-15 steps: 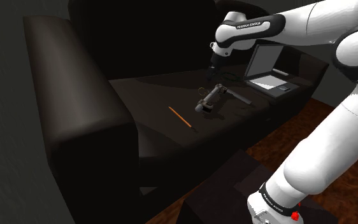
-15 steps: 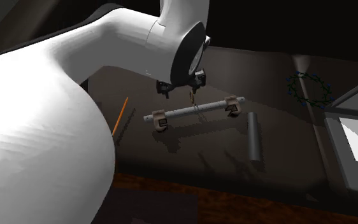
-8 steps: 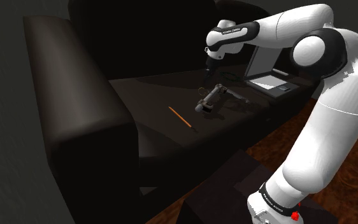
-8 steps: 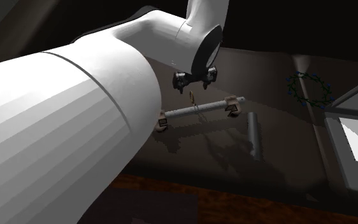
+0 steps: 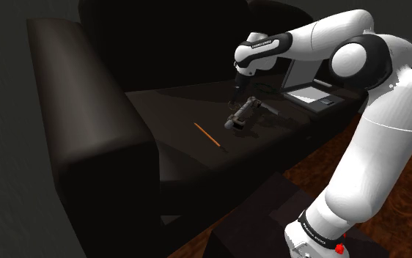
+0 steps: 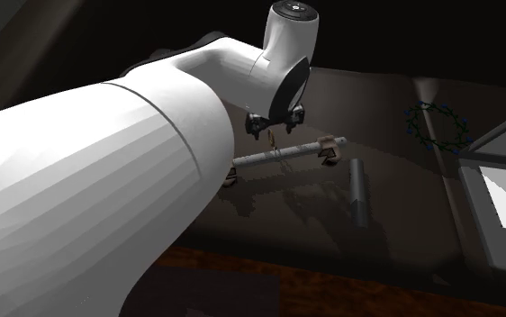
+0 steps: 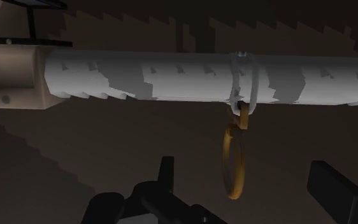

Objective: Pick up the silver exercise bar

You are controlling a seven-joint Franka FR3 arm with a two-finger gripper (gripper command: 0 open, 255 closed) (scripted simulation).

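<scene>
Some bare dark surface (image 5: pixel 182 110) around the silver bar (image 6: pixel 260 158); gripper (image 6: pixel 274 122) above it, wide open, empty.

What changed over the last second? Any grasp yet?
The arm's elbow folded back toward the stand, and the gripper shifted slightly toward the second exterior view's right above the grey bar. It is open, with no grasp. The bar, orange pencil and grey cylinder stayed put.

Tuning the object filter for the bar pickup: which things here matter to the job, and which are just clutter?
Job:
bar, lying flat
gripper, open, above the bar

Clutter:
ring, hanging from the bar
pencil
cylinder
wreath
laptop
</scene>
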